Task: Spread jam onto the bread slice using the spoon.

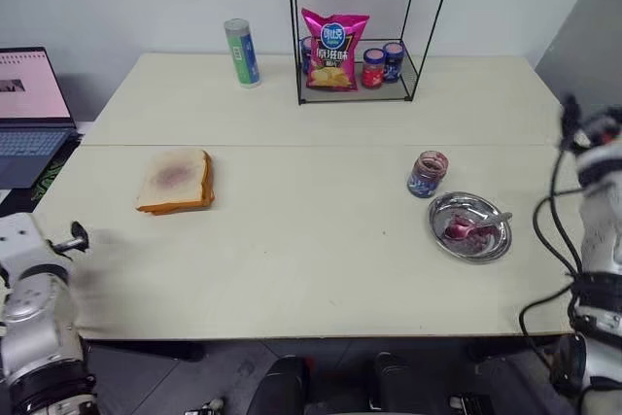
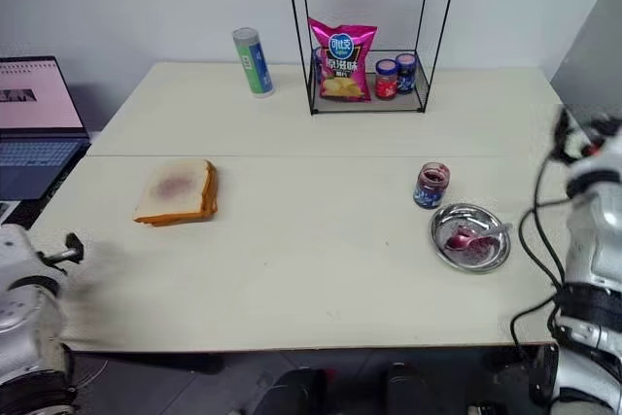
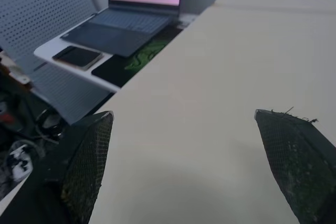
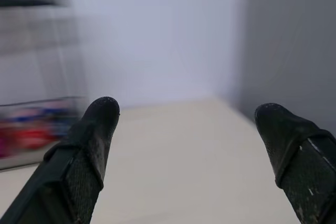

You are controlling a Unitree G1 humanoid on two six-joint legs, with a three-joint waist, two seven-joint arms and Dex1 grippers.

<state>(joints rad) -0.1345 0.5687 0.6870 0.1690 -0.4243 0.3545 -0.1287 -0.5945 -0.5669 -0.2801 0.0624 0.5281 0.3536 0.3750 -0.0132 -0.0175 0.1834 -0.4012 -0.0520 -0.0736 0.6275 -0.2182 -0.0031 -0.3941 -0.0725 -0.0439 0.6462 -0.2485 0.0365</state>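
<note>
The top shelf of the black wire rack (image 1: 362,26) is cut off at the frame edge, and the laptop (image 1: 29,109) runs off the left side. The right wrist view is blurred; the red and blue smear there is probably the rack's lidded jars (image 1: 383,63).

The pale tabletop (image 1: 311,240) meets a white wall. Beside the jars on the rack's lower shelf stands a pink chip bag (image 1: 333,49), with a green-blue can (image 1: 242,51) nearby.

An open jam jar (image 1: 428,174) sits just beside the round steel dish (image 1: 470,226), which holds the spoon (image 1: 478,225) and a blob of jam (image 1: 457,230). The bread slice (image 1: 175,180), faintly smeared purple, tops a toasted slice well to the left.

Left gripper (image 3: 184,166) and right gripper (image 4: 189,145) are both spread wide, holding nothing.
</note>
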